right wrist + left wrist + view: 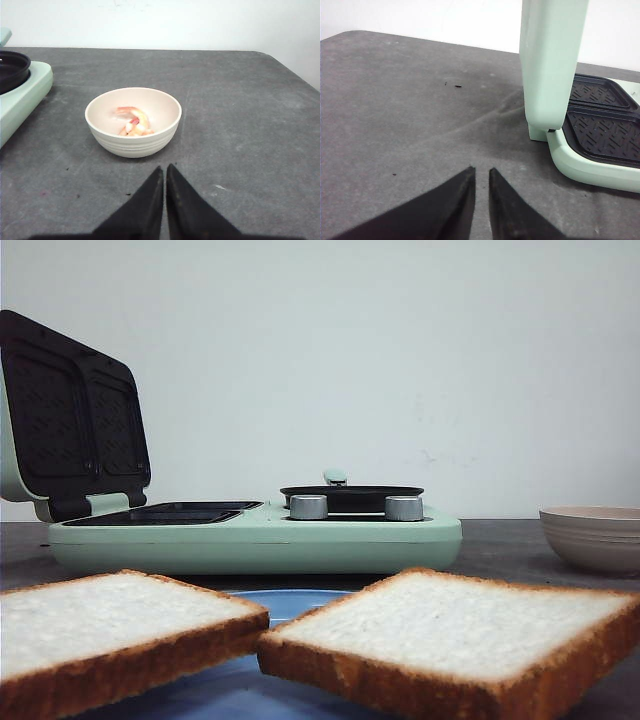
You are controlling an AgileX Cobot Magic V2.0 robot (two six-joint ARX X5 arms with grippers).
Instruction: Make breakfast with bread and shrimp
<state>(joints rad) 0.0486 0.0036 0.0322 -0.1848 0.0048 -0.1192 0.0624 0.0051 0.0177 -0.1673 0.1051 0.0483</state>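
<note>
Two slices of bread (110, 615) (460, 625) lie side by side on a blue plate (290, 602) at the very front of the front view. The orange-red shrimp (134, 120) lies in a cream bowl (132, 122), just ahead of my right gripper (164, 167), which is shut and empty above the table. My left gripper (481, 170) is shut to a narrow gap and empty over bare table, beside the open lid (552, 60) of the green sandwich maker (260, 535). Neither gripper shows in the front view.
The sandwich maker's lid (70, 410) stands open at the left, with dark grill plates (605, 120) exposed. A small black pan (350, 495) sits on its right half behind two metal knobs (308, 507). The bowl (595, 535) stands to the maker's right on the grey table.
</note>
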